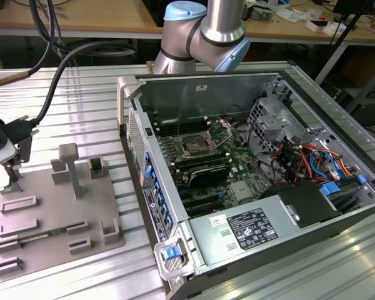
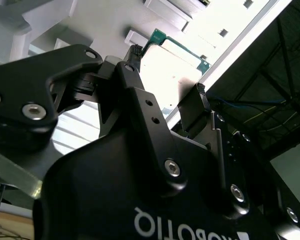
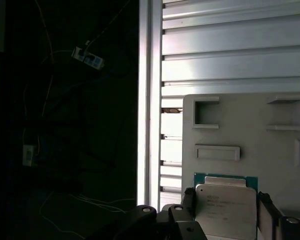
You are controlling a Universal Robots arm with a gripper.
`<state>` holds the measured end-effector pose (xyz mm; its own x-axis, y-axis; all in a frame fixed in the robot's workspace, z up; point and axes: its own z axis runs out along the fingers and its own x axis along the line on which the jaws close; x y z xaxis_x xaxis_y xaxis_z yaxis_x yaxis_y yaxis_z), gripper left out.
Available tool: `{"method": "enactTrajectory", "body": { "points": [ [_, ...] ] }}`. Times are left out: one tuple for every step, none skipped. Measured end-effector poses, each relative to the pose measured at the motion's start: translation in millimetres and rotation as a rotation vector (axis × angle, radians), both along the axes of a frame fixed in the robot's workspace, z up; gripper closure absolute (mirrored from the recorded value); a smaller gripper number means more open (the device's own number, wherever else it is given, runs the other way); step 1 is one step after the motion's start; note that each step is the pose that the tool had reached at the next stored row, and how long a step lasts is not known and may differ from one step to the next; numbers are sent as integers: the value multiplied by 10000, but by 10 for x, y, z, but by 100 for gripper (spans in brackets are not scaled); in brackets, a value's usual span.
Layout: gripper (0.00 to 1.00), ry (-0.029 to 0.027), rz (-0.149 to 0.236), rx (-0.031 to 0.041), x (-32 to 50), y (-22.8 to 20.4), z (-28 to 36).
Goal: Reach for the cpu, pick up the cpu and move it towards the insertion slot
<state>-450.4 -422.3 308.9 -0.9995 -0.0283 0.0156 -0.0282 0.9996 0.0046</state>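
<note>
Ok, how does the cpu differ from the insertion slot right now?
Place: the cpu is at the gripper by the grey tray, outside the case; the insertion slot is fixed to the green motherboard inside it. Look: the cpu has a solid silvery top with a green edge; the insertion slot is a silver frame round a dark centre. Both are square.

- This looks like a robot lab or workshop.
- 1 robot arm (image 1: 203,34) stands by a ribbed metal table (image 1: 87,100).
- An open computer (image 1: 194,97) lies on it, with wooden workbenches (image 1: 100,19) behind.
</note>
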Motion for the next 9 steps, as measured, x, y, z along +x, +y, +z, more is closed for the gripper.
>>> {"method": "enactTrajectory", "body": {
  "points": [
    [45, 0, 0, 0, 0, 0, 4],
    [45, -1, 0, 0, 0, 0, 7],
    [45, 0, 0, 0, 0, 0, 10],
    [45, 0, 0, 0, 0, 0, 12],
    [45, -1, 0, 0, 0, 0, 12],
    [45, 0, 0, -1, 0, 0, 13],
    [45, 0, 0, -1, 0, 0, 13],
    [45, 0, 0, -1, 0, 0, 13],
    [45, 0, 0, 0, 0, 0, 13]
  ]
}}
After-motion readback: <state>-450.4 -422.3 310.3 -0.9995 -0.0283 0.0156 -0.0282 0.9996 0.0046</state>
